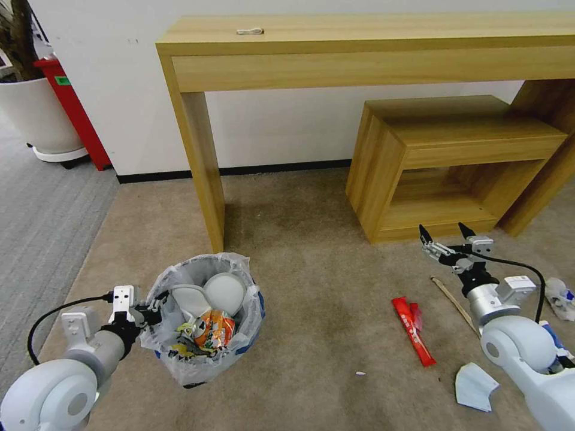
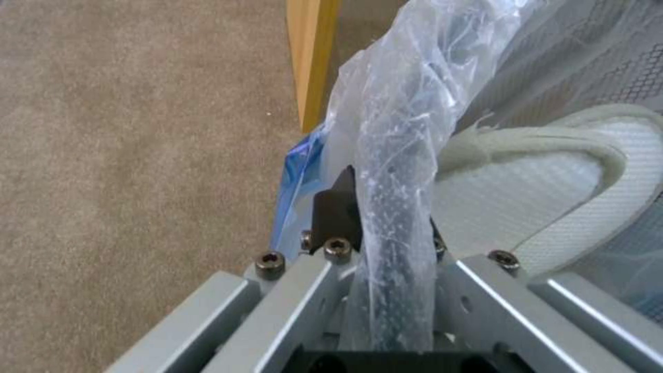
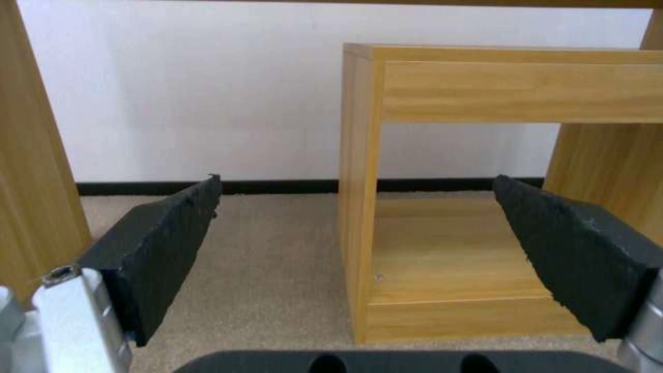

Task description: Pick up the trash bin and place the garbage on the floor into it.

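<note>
Head view: I see the left gripper (image 1: pixel 157 304) pinching the near rim of the trash bin (image 1: pixel 203 317), which is held above the beige floor (image 1: pixel 311 311) just in front of the desk leg (image 1: pixel 206 173). Two white slippers (image 1: pixel 212 293) and a crumpled snack bag (image 1: pixel 212 329) already lie inside. The right gripper (image 1: pixel 448 234) hangs with its fingers spread above the carpet, near the low wooden shelf (image 1: pixel 443 161). Remaining garbage lies by the right arm: a red wrapper (image 1: pixel 413 330), a wooden stick (image 1: pixel 452 299), a blue mask (image 1: pixel 476 386) and a crumpled plastic bottle (image 1: pixel 560 298). I judge the stick a difficult pick; being thin and flat on the pile, it could slip from the fingers.

Left wrist view: the fingers (image 2: pixel 336 212) clamp the rim through the crinkly liner bag (image 2: pixel 401 134), with a slipper lying just inside. The risk I note here: the grip bears on one point of the rim, so a loaded bin may tilt or slide on the slick plastic and spill. The desk leg stands near; swinging the bin could strike it.

Right wrist view: both pads (image 3: pixel 166 243) stand wide apart, holding nothing, and point toward the shelf. A low reach from here could hit the shelf's side.
</note>
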Tool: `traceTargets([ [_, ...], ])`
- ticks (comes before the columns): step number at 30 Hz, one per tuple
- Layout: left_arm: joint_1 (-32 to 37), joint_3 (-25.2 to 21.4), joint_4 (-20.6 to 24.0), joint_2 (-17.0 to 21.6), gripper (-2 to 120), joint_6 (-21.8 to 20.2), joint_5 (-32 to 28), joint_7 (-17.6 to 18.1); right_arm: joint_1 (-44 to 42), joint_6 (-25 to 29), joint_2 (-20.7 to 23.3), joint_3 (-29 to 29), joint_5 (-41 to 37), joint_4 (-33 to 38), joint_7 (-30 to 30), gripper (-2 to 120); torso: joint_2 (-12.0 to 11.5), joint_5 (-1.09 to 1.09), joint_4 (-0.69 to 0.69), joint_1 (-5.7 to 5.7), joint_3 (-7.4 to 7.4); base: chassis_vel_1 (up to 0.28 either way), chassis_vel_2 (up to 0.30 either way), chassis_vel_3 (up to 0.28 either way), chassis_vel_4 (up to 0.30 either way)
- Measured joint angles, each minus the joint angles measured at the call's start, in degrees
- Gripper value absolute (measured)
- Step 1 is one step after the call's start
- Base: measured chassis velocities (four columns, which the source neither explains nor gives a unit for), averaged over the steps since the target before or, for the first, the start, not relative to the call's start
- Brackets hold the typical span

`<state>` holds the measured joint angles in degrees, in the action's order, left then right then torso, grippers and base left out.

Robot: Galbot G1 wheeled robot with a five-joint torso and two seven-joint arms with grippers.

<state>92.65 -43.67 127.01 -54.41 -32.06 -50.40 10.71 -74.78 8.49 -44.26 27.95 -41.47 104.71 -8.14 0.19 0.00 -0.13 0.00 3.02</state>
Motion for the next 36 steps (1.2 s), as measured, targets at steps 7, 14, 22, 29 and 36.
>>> traceTargets([
  [7, 0.3, -0.1, 0.0, -0.2, 1, 0.0, 0.0, -0.3, 0.5, -0.3, -0.5, 0.2, 0.8, -0.3, 0.4, 100, 0.0, 0.00, 0.00, 0.00, 0.00, -0.005, -0.004, -0.006, -0.007],
  [14, 0.3, -0.1, 0.0, -0.4, 1, 0.0, 0.1, -0.5, 1.0, 0.2, -0.6, 0.3, 0.9, -0.7, 0.7, 100, 0.0, 0.00, 0.00, 0.00, 0.00, -0.045, -0.045, -0.042, -0.054],
  [22, 0.5, -0.2, 0.0, -0.5, 1, -0.3, 0.1, -0.5, 1.1, 0.7, -0.6, 0.3, 1.0, -1.2, 1.0, 100, 0.0, 0.00, 0.00, 0.00, 0.00, -0.084, -0.074, -0.070, -0.087],
  [29, 0.5, -0.2, 0.1, -0.7, 1, -0.3, 0.1, -0.5, 1.2, 1.2, -0.6, 0.3, 1.3, -1.5, 1.1, 100, 0.0, 0.00, -0.01, 0.00, 0.00, -0.101, -0.113, -0.094, -0.103],
  [36, 0.7, -0.3, 0.3, -1.0, 1, -0.4, 0.3, -0.5, 1.5, 1.6, -0.7, 0.2, 1.5, -1.8, 1.7, 100, 0.0, 0.00, -0.01, 0.00, 0.00, -0.120, -0.119, -0.119, -0.124],
])
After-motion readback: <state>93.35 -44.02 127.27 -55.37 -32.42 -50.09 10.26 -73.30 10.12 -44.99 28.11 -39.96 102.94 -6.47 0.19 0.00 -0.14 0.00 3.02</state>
